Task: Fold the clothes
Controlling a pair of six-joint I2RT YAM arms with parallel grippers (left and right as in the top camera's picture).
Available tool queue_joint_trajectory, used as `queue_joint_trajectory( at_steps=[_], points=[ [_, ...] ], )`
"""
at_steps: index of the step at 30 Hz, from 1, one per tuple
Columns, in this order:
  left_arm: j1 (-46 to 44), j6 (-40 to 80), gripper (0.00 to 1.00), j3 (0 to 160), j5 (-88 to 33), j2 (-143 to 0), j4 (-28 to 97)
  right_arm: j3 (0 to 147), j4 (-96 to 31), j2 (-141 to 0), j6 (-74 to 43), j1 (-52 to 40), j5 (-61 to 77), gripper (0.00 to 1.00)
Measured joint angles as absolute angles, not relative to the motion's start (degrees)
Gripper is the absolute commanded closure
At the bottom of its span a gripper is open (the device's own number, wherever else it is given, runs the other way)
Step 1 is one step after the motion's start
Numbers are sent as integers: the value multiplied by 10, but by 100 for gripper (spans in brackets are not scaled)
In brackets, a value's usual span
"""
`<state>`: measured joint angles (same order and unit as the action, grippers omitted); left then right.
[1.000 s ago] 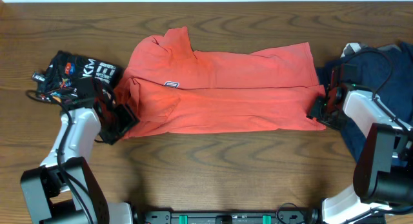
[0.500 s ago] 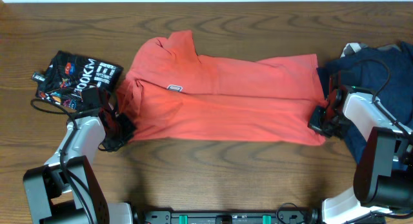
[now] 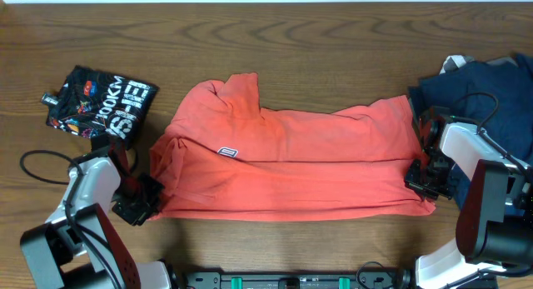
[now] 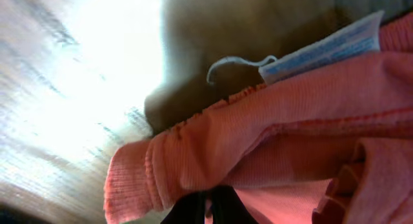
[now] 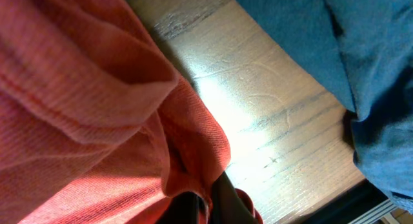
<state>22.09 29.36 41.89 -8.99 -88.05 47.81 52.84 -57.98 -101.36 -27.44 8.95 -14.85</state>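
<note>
We see the coral-red shirt (image 3: 291,168) spread across the middle of the table (image 3: 275,31), with the left gripper (image 3: 138,207) and right gripper (image 3: 422,181) each clamped on fabric at opposite ends of its near edge.

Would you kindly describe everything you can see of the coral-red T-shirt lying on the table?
The coral-red T-shirt is a soft, ribbed-looking knit with a small dark chest print, lying sideways and rumpled mid-table, partly folded lengthwise. A pale label sticks out in the left wrist view. The left gripper pinches one end, the right gripper the other, beside a navy garment.
</note>
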Motion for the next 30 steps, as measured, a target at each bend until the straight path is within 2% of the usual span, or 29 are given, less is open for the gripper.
queue_joint_trajectory(
  at_steps=[1,2,4,6,7,12,15,19,23,30],
  points=[
    [221,293,92,418,-90,-873,478,530,-585,-1014,-277,90,-149,86],
    [222,289,85,418,-90,-862,478,533,-594,-1014,-278,90,-152,80],
    [224,282,66,419,-90,-839,478,545,-609,-1013,-282,90,-161,50],
    [227,278,54,425,-94,-812,485,567,-626,-1011,-281,90,-164,41],
    [227,275,48,432,-97,-797,490,582,-635,-1006,-281,90,-163,40],
    [210,262,35,500,-107,-742,482,670,-640,-968,-234,90,-118,32],
    [164,232,25,553,-111,-735,433,723,-631,-945,-191,89,-67,32],
    [96,198,20,598,-117,-756,336,761,-618,-936,-161,83,-12,30],
    [37,164,20,620,-121,-825,221,762,-621,-936,-149,65,15,28],
    [-7,122,20,641,-128,-998,63,762,-625,-936,-142,45,32,27]
  ],
)
